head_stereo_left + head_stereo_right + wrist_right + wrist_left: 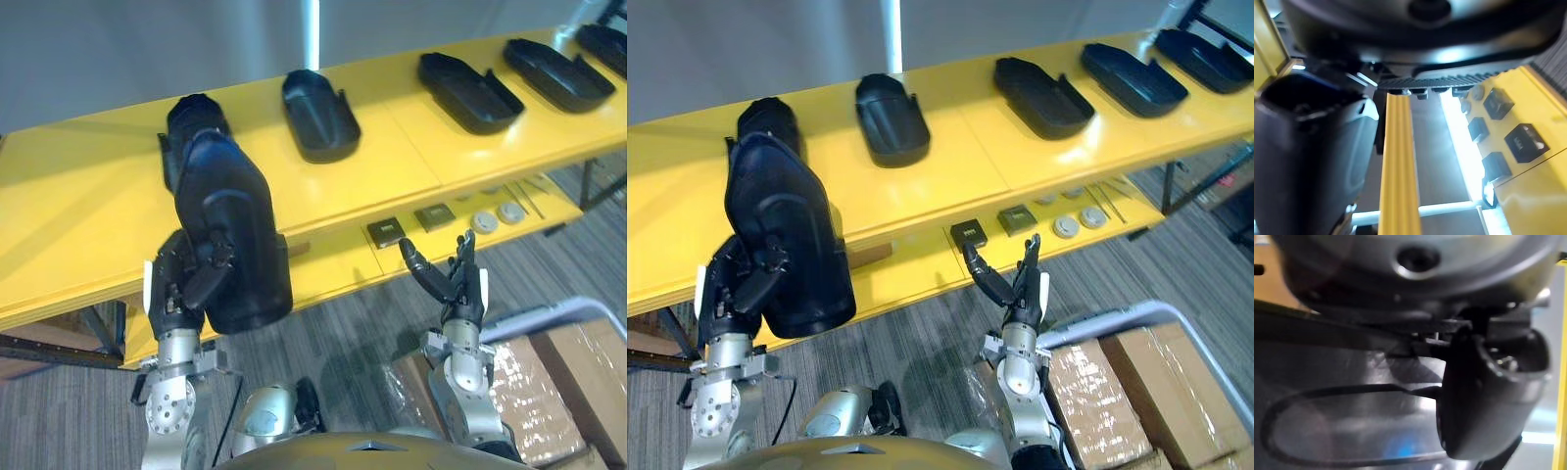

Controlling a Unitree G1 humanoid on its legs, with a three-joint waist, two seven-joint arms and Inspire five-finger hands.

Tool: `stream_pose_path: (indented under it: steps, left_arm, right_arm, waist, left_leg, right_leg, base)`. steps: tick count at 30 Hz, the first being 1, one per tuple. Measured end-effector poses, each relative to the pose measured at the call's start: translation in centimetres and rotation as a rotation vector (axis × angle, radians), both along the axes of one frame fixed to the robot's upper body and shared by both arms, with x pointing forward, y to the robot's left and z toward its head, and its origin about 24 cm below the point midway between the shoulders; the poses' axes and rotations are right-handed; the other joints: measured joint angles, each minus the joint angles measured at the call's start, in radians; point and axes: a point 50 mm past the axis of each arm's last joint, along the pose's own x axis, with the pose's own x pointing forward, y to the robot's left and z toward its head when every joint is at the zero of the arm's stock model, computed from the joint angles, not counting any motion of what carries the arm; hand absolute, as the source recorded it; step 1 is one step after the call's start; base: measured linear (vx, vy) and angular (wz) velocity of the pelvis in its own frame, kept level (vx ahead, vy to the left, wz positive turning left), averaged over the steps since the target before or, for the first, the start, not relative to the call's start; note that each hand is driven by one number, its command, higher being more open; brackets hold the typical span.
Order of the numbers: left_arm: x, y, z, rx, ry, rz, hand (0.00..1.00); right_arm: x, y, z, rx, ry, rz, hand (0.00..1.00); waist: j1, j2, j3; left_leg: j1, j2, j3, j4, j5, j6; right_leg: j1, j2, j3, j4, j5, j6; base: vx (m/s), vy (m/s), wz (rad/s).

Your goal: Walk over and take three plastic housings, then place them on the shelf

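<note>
A workshop or small assembly area is suggested. Identical black plastic housings (320,116) are laid out in a row along a long yellow two-level shelf (411,157). Small dark square components (386,231) and round grey discs (484,221) are set on its lower level, and film-wrapped brown cardboard boxes (573,377) sit in a grey-rimmed bin on the grey striped floor (333,313).

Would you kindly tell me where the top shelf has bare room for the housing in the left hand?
Bare: the shelf's left end, beside the leftmost housing; also the gap between the second housing and the third housing. Crowded at the right end, where housings lie close together.
</note>
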Motion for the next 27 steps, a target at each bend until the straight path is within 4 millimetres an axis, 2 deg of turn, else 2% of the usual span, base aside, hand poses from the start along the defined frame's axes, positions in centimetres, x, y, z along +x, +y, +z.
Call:
stream_pose_path:
  steps: [1, 3, 4, 5, 6, 7, 8, 9, 10, 11, 12, 13, 15, 16, 17, 18, 21, 25, 27]
  left_arm:
    - [0.3, 0.2, 0.7, 0.008, -0.032, 0.003, 0.00]
    - [1.2, 0.4, 2.5, 0.016, -0.123, 0.018, 0.00]
    - [1.5, 0.4, 2.9, 0.011, -0.145, 0.015, 0.00]
    - [2.2, 0.1, 3.7, 0.008, -0.184, 0.008, 0.00]
    - [2.5, 0.0, 4.0, 0.008, -0.200, 0.007, 0.00]
    - [3.1, -0.3, 4.6, 0.006, -0.233, -0.007, 0.00]
    - [3.3, -0.3, 4.9, 0.014, -0.242, -0.012, 0.00]
    - [3.3, -0.1, 5.2, 0.033, -0.251, -0.014, 0.00]
    - [3.2, -0.1, 5.0, 0.019, -0.246, -0.005, 0.00]
    - [3.0, 0.1, 5.2, 0.014, -0.252, 0.009, 0.00]
    - [2.8, 0.2, 5.4, 0.018, -0.265, 0.014, 0.00]
    - [2.7, 0.2, 5.7, 0.019, -0.275, 0.013, 0.00]
    - [2.3, 0.0, 6.7, 0.029, -0.325, -0.016, 0.00]
    - [2.1, -0.1, 7.2, 0.033, -0.351, -0.043, 0.00]
    - [1.8, -0.4, 8.2, 0.031, -0.399, -0.083, 0.00]
    - [1.4, -0.6, 9.1, 0.038, -0.458, -0.108, 0.00]
    - [0.5, -0.9, 10.9, 0.001, -0.588, -0.152, 0.00]
    - [0.3, -0.9, 11.1, -0.017, -0.602, -0.155, 0.00]
    - [0.3, -0.9, 11.2, -0.015, -0.605, -0.159, 0.00]
  right_arm:
    - [0.2, -0.1, 0.9, -0.002, -0.040, -0.003, 1.00]
    - [0.6, -0.8, 4.7, -0.044, -0.227, -0.021, 1.00]
    - [0.5, -1.3, 5.8, -0.053, -0.284, -0.032, 1.00]
    - [0.5, -2.3, 7.9, -0.081, -0.386, -0.055, 1.00]
    - [0.5, -2.8, 8.9, -0.096, -0.429, -0.067, 1.00]
    - [0.3, -4.1, 11.1, -0.142, -0.523, -0.106, 1.00]
    - [0.1, -4.6, 11.7, -0.157, -0.549, -0.119, 1.00]
    - [0.2, -5.0, 12.5, -0.176, -0.586, -0.135, 1.00]
    - [0.4, -5.4, 13.1, -0.201, -0.604, -0.135, 1.00]
    - [0.8, -5.4, 13.9, -0.218, -0.635, -0.130, 1.00]
    - [1.0, -5.3, 14.4, -0.229, -0.654, -0.134, 1.00]
    - [1.1, -5.3, 14.6, -0.240, -0.665, -0.141, 1.00]
    - [0.9, -5.5, 15.3, -0.300, -0.688, -0.164, 1.00]
    - [0.8, -5.6, 15.6, -0.321, -0.700, -0.183, 1.00]
    - [0.5, -5.9, 16.1, -0.333, -0.723, -0.211, 1.00]
    - [0.2, -6.1, 16.3, -0.336, -0.731, -0.231, 1.00]
    - [-0.9, -6.1, 16.8, -0.321, -0.761, -0.247, 1.00]
    - [-1.7, -6.0, 16.4, -0.309, -0.749, -0.247, 1.00]
    - [-2.0, -6.2, 16.0, -0.297, -0.728, -0.234, 1.00]
  waist:
    - [-0.005, 0.001, -0.001]
    - [-0.017, 0.015, -0.010]
    - [-0.021, 0.020, -0.013]
    - [-0.034, 0.024, -0.016]
    - [-0.045, 0.023, -0.018]
    - [-0.071, 0.012, -0.025]
    - [-0.076, 0.001, -0.031]
    - [-0.074, -0.036, -0.055]
    - [-0.063, -0.019, -0.073]
    - [-0.052, 0.000, -0.085]
    - [-0.045, 0.005, -0.087]
    - [-0.044, 0.009, -0.088]
    - [-0.040, 0.008, -0.086]
    - [-0.029, 0.005, -0.085]
    - [-0.042, 0.022, -0.088]
    - [-0.045, 0.028, -0.087]
    - [-0.070, 0.026, -0.089]
    - [-0.077, 0.026, -0.090]
    - [-0.096, 0.032, -0.090]
  left_leg:
    - [0.026, -0.009, -0.027, -0.039, 0.014, -0.005]
    - [0.075, -0.020, -0.089, -0.115, 0.041, -0.038]
    - [0.086, -0.023, -0.109, -0.130, 0.044, -0.041]
    - [0.102, -0.030, -0.152, -0.146, 0.045, -0.043]
    - [0.111, -0.034, -0.175, -0.149, 0.045, -0.043]
    - [0.141, -0.050, -0.233, -0.154, 0.037, -0.056]
    - [0.155, -0.060, -0.251, -0.154, 0.031, -0.066]
    - [0.169, -0.079, -0.264, -0.136, 0.013, -0.097]
    - [0.170, -0.057, -0.266, -0.111, -0.009, -0.117]
    - [0.167, -0.027, -0.262, -0.086, -0.020, -0.137]
    - [0.170, -0.014, -0.253, -0.079, -0.023, -0.141]
    - [0.169, -0.007, -0.247, -0.069, -0.026, -0.148]
    - [0.114, 0.002, -0.230, 0.067, -0.029, -0.170]
    - [0.096, 0.011, -0.207, 0.063, -0.060, -0.147]
    - [0.118, 0.051, -0.189, -0.101, -0.033, -0.154]
    - [0.149, 0.056, -0.154, -0.183, 0.043, -0.151]
    - [0.159, 0.038, -0.140, -0.190, 0.045, -0.154]
    - [0.200, 0.028, -0.126, -0.191, 0.045, -0.154]
    - [0.202, 0.037, -0.126, -0.198, 0.045, -0.154]
  right_leg:
    - [-0.037, 0.051, 0.033, 0.009, -0.030, 0.012]
    - [-0.134, 0.182, 0.074, -0.120, -0.082, 0.039]
    - [-0.158, 0.216, 0.099, -0.172, -0.083, 0.044]
    - [-0.199, 0.269, 0.174, -0.268, -0.071, 0.063]
    - [-0.209, 0.294, 0.220, -0.309, -0.061, 0.080]
    - [-0.218, 0.331, 0.279, -0.401, -0.014, 0.085]
    - [-0.212, 0.332, 0.274, -0.441, 0.041, 0.069]
    - [-0.203, 0.334, 0.259, -0.522, 0.157, 0.033]
    - [-0.169, 0.346, 0.244, -0.554, 0.152, 0.037]
    - [-0.118, 0.383, 0.234, -0.641, 0.180, 0.030]
    - [-0.086, 0.404, 0.229, -0.703, 0.199, 0.027]
    - [-0.066, 0.415, 0.225, -0.740, 0.214, 0.022]
    - [-0.005, 0.417, 0.228, -0.831, 0.243, 0.022]
    - [0.000, 0.404, 0.234, -0.835, 0.244, 0.023]
    - [-0.005, 0.408, 0.238, -0.829, 0.243, 0.025]
    - [-0.005, 0.406, 0.253, -0.826, 0.237, 0.037]
    - [0.000, 0.389, 0.264, -0.840, 0.245, 0.047]
    - [0.039, 0.386, 0.281, -0.857, 0.245, 0.048]
    - [0.039, 0.392, 0.282, -0.866, 0.243, 0.049]
  base:
    - [0.29, 0.125, 0.91]
    - [0.29, 0.083, 0.83]
    - [0.28, 0.040, 0.88]
    - [0.23, 0.010, 0.84]
    - [0.36, -0.038, 1.37]
    - [0.32, -0.071, 1.21]
    - [0.40, -0.130, 1.21]
    - [0.28, -0.123, 0.52]
    - [0.35, -0.132, 0.23]
    - [0.33, -0.099, -0.06]
    - [0.30, -0.083, -0.06]
    - [0.25, -0.066, 0.02]
    - [0.18, -0.014, 0.03]
    - [0.13, 0.019, -0.03]
    - [0.15, 0.056, -0.11]
    - [0.10, 0.035, -0.12]
    - [0.08, 0.091, -0.18]
    - [0.05, 0.047, -0.20]
    - [-0.07, -0.039, -0.05]
